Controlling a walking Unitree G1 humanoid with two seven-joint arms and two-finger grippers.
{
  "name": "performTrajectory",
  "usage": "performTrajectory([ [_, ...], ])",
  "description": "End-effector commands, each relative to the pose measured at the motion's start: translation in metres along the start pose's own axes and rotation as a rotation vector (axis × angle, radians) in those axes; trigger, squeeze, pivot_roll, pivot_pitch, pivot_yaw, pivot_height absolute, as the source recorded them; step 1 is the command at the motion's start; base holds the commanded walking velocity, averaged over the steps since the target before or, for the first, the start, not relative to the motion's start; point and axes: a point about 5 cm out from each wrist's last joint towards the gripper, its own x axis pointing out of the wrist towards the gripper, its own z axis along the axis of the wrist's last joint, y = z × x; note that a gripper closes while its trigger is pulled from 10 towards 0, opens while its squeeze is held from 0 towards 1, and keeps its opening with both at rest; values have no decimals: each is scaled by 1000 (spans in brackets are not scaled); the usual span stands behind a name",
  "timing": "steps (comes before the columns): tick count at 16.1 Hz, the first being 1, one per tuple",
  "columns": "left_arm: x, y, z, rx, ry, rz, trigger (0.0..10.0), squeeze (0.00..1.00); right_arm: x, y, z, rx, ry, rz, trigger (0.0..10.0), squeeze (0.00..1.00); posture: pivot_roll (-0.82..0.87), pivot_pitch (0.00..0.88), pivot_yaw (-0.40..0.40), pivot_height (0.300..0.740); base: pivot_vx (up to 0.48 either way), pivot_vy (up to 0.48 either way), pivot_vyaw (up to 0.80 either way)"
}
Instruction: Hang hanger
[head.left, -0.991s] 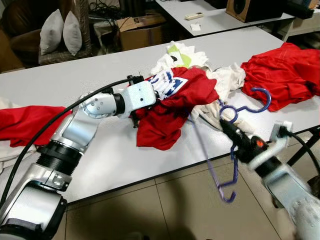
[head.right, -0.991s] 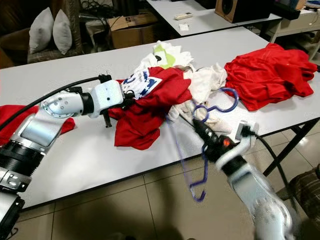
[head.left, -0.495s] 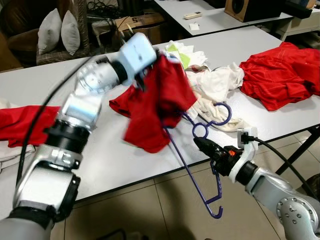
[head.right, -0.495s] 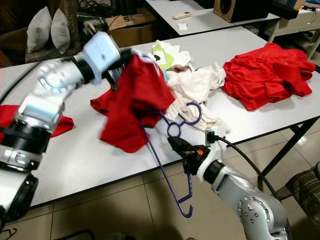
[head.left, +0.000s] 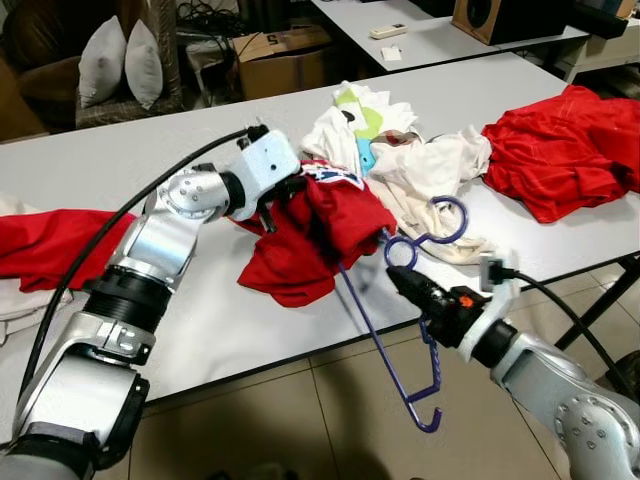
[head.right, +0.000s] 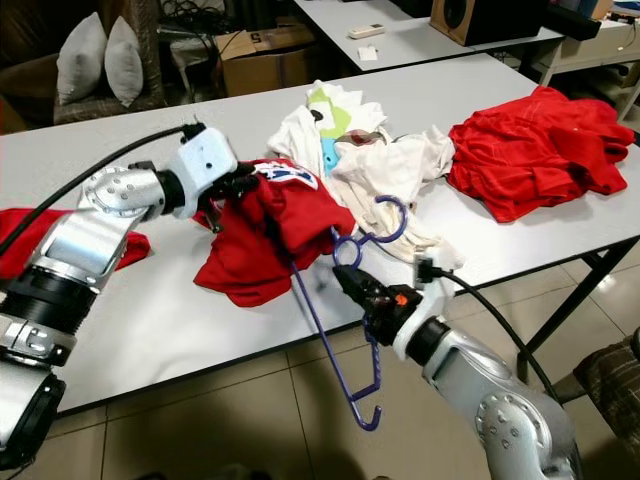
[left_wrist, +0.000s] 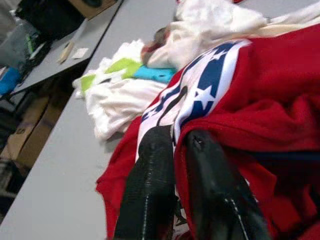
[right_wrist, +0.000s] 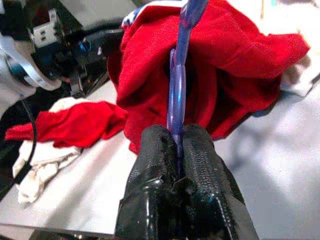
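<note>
A red shirt (head.left: 318, 228) with a white and blue star print hangs bunched just above the white table (head.left: 130, 160). My left gripper (head.left: 287, 196) is shut on its upper edge; in the left wrist view the two black fingers (left_wrist: 150, 190) pinch the printed cloth (left_wrist: 210, 85). A purple hanger (head.left: 385, 340) runs from inside the shirt down past the table's front edge, its hook (head.left: 445, 220) curling over white cloth. My right gripper (head.left: 402, 284) is shut on the hanger below the hook; the right wrist view shows the purple wire (right_wrist: 177, 85) between the closed fingers (right_wrist: 155, 165).
A pile of white clothes (head.left: 410, 160) lies behind the shirt and a red heap (head.left: 560, 150) lies at the table's right end. Another red cloth (head.left: 50, 245) lies at the left. Behind stand a second table (head.left: 440, 35), a cardboard box (head.left: 285, 60) and cushions (head.left: 120, 60).
My left gripper lifted the red shirt off the table, then lowered it somewhat. My right gripper carried the hanger left, and its upper end now sits inside the shirt.
</note>
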Motion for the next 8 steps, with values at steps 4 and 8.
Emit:
performTrajectory([
  [4, -9, 8, 2, 5, -30, 16, 10000, 1000, -29, 0, 12, 75, -140, -32, 10000, 0, -116, 0, 87, 740, 0, 0, 0],
  [8, -10, -14, -8, 28, -23, -151, 10000, 1000, -36, -9, 22, 119, -209, -78, 10000, 0, -131, 0, 93, 740, 0, 0, 0],
])
